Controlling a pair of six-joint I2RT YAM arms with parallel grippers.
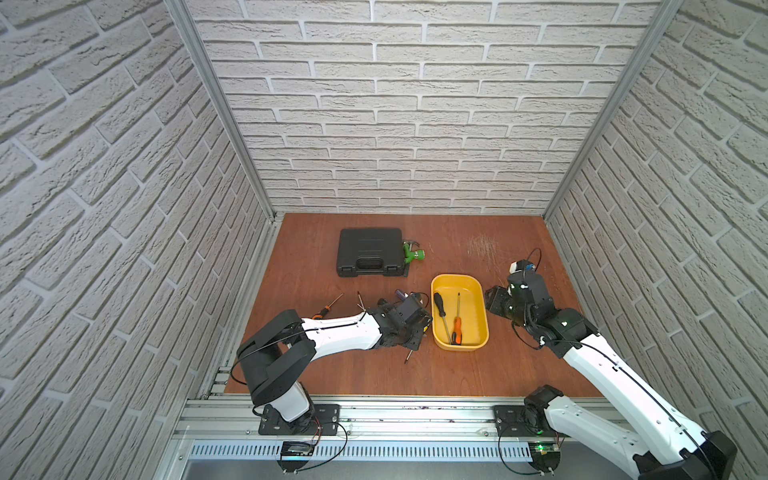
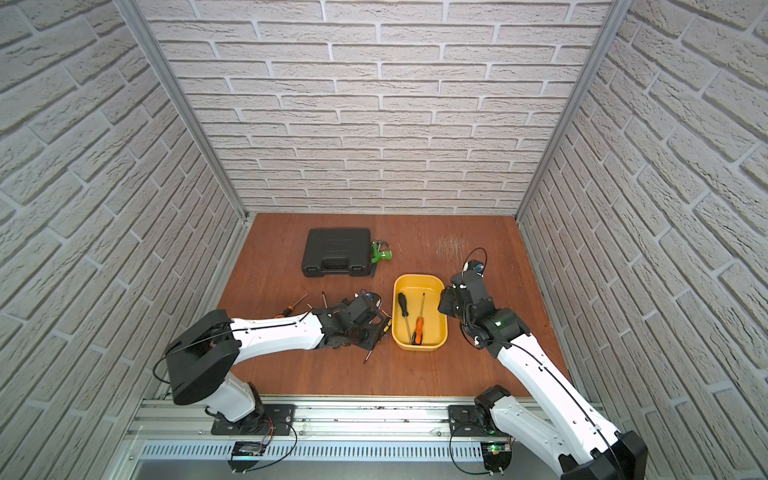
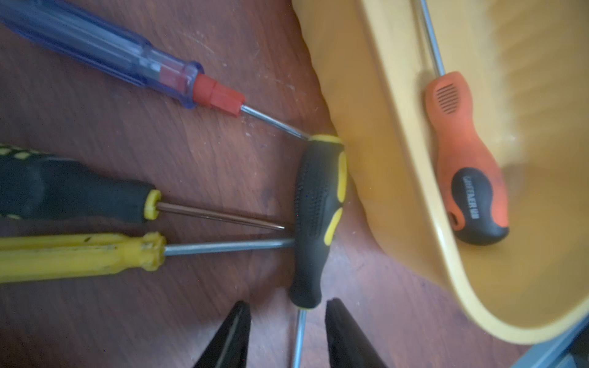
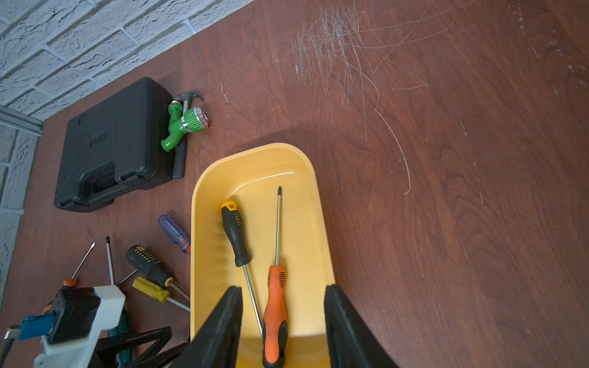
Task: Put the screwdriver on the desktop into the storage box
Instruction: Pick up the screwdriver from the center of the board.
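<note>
On the table [image 3: 223,153], at the storage box's [image 3: 376,143] 9 o'clock, the blue screwdriver [image 3: 95,41], dotted-grip screwdriver [image 3: 63,188] and yellow screwdriver [image 3: 79,255] aim their tips at the black-and-yellow screwdriver [image 3: 315,216], whose handle touches the box wall. The left hand [image 3: 287,304] straddles its thin shaft, parted, gripping nothing: a pinch there could let it swivel, snag neighbours or shove the box. At 3 o'clock the right hand [image 4: 283,288] hangs part-open, empty.
</note>
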